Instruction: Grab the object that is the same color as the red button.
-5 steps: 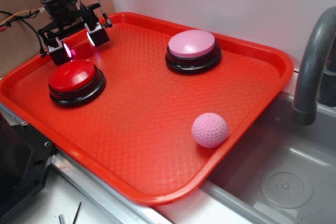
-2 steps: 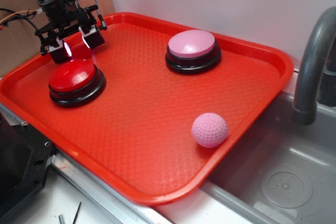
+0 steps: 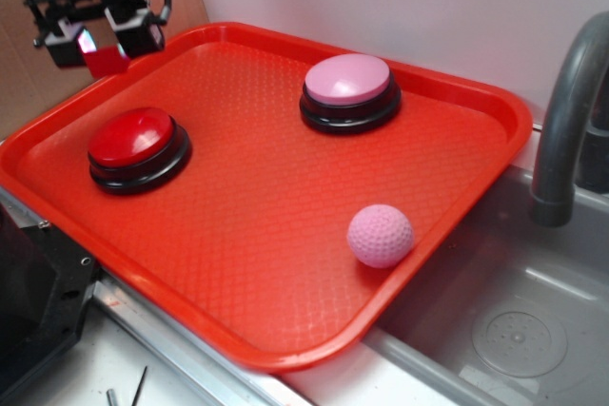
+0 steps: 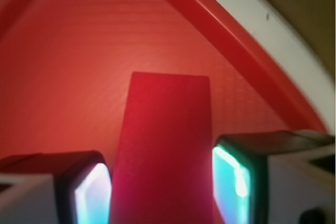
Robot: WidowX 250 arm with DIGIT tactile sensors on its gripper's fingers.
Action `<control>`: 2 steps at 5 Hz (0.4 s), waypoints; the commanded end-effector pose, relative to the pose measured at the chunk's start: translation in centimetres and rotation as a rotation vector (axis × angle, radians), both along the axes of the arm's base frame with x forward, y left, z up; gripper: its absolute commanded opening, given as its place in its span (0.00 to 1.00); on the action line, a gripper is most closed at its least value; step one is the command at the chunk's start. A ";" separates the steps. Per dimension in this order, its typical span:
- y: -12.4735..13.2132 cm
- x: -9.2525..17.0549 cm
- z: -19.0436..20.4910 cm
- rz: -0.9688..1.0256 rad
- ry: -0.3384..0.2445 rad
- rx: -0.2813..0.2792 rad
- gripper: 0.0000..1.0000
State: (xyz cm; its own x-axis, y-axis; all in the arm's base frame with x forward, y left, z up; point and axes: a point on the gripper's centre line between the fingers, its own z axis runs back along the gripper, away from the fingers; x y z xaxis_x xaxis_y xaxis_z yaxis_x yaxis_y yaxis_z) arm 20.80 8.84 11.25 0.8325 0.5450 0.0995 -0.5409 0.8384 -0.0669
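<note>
Red wedge block clamped between the gripper pads, aloft over the tray 's far-left corner, clear of the red button. Narrow bite, smooth faces: could slip or twist free with any jolt.

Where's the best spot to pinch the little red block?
Across its two flat side faces, coming from above. The gripper already holds the red block that way, one finger on each side, lifted over the tray corner.
</note>
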 end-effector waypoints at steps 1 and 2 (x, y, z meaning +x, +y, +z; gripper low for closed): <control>-4.5 -0.2 7.0 -0.450 0.005 0.089 0.00; -6.1 0.3 10.5 -0.518 0.003 0.103 0.00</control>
State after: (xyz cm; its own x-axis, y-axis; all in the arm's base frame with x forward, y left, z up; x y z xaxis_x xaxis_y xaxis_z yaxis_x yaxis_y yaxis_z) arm 20.73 2.13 20.41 0.9958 0.0532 0.0743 -0.0555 0.9980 0.0296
